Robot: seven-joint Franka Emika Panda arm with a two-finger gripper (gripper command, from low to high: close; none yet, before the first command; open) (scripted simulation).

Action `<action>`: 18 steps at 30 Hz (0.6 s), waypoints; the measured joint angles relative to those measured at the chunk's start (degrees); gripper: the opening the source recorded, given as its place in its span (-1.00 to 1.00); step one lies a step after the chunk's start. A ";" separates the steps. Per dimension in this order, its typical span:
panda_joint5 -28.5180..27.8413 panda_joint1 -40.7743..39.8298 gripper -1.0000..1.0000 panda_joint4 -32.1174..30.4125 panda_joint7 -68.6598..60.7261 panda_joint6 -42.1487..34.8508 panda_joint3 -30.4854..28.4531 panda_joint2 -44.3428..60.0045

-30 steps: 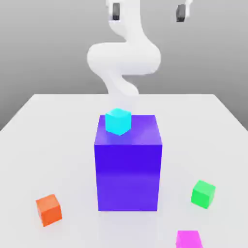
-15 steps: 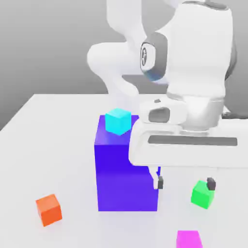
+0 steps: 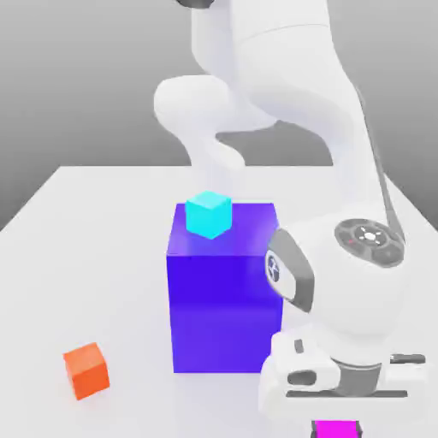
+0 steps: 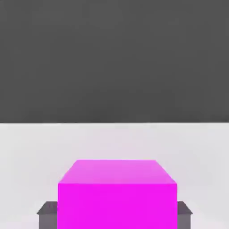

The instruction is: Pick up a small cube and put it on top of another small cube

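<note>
White and flat, the table (image 3: 51, 299) holds the pink cube (image 4: 117, 205), low between the grey gripper's tips (image 4: 117, 219), pinched on both sides. Lifted carelessly, it could slip, or bump the big blue block (image 3: 224, 312).

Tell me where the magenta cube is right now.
The magenta cube sits between the fingers of the hand, low on the exterior view's right, nearer the camera than the big blue-purple block.
</note>
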 joint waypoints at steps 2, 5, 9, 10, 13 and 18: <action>-0.02 0.01 -1.00 0.01 0.02 0.03 0.00 0.08; 1.95 -1.16 -1.00 -1.15 -1.43 -3.83 1.58 -4.97; 6.59 -1.82 -1.00 -5.07 -3.32 -6.56 5.34 -12.15; 7.98 -1.49 -1.00 -6.40 -3.68 -6.64 6.23 -13.82; 11.66 -0.64 -1.00 -10.49 -4.39 -6.81 9.06 -18.63; 15.24 2.52 -1.00 -17.42 -3.63 -6.87 12.54 -26.00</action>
